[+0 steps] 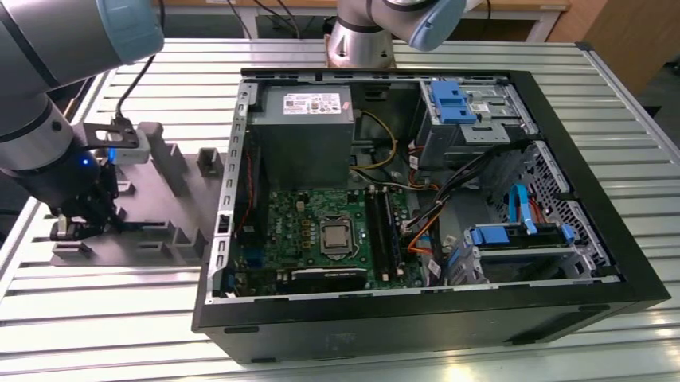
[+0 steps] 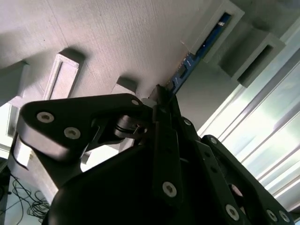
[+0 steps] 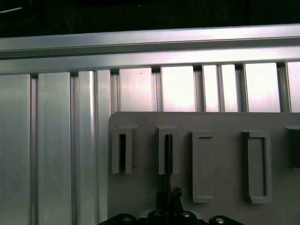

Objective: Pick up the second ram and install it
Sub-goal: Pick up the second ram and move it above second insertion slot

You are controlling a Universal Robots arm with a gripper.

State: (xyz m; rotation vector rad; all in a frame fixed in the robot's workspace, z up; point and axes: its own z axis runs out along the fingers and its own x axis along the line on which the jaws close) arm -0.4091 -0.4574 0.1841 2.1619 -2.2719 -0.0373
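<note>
Jaws pinched onto second ram | standing edge-up in grey fixture plate slot | slatted table beneath

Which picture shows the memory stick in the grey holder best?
The second wrist view: the second ram shows its bluish face standing in a slot of the grey fixture, beyond the gripper. The first wrist view shows it edge-on, a thin dark line. The exterior view shows the gripper low over that fixture.

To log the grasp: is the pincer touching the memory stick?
Yes: in the second wrist view the pincer overlaps the memory stick at its end, closed on it.
</note>
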